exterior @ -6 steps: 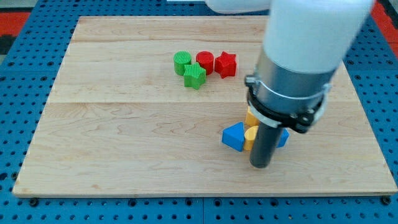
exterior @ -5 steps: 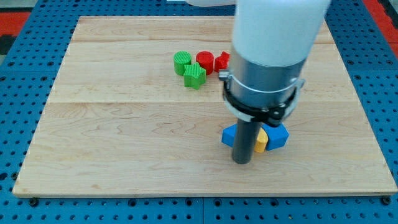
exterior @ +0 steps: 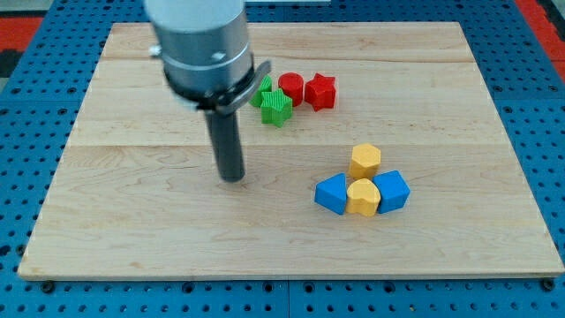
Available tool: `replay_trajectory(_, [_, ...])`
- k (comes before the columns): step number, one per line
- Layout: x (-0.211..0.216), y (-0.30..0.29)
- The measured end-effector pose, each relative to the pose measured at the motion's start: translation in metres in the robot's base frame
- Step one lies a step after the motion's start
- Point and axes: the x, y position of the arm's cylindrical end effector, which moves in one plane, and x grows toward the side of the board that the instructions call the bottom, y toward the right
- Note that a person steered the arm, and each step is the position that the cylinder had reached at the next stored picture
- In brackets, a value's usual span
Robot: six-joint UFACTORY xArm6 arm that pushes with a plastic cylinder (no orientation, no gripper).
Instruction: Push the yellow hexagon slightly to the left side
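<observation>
Item: wooden board (exterior: 132, 221) on a blue pegboard surface (exterior: 538, 106), with eight small blocks and one rod. Yellow hexagon (exterior: 365, 161) is placed right of centre, at the far edge of a tight cluster, apparently touching the yellow heart-like block (exterior: 363, 197) just near of it. That block is flanked by a blue block (exterior: 332, 193) on the left and a second blue block (exterior: 393, 190) on the right, both pressed against it. Far group, well apart from the cluster: green star-like block (exterior: 276, 107), a green round block (exterior: 261, 91) partly hidden behind the arm housing, red cylinder (exterior: 291, 87) and red star (exterior: 320, 91). Rod: nothing is held or touched; my tip (exterior: 232, 179) is set down on bare wood, well to the left of the hexagon and near of the green blocks. Step in hand, as judged: approach, with no contact yet made. Next move, as judged: the tip is to be carried round to the hexagon's right side, clear of the right blue block, then driven a short way leftward. Risk noted: the heart-like block may be dragged along.
</observation>
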Motion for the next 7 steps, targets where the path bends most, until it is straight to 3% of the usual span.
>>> replay_trajectory(1, [-0.029,0.002])
replay_trajectory(2, [-0.040,0.052])
replay_trajectory(4, [-0.027,0.190])
replay_trajectory(5, [-0.013,0.222])
replay_trajectory(7, [-0.018,0.033])
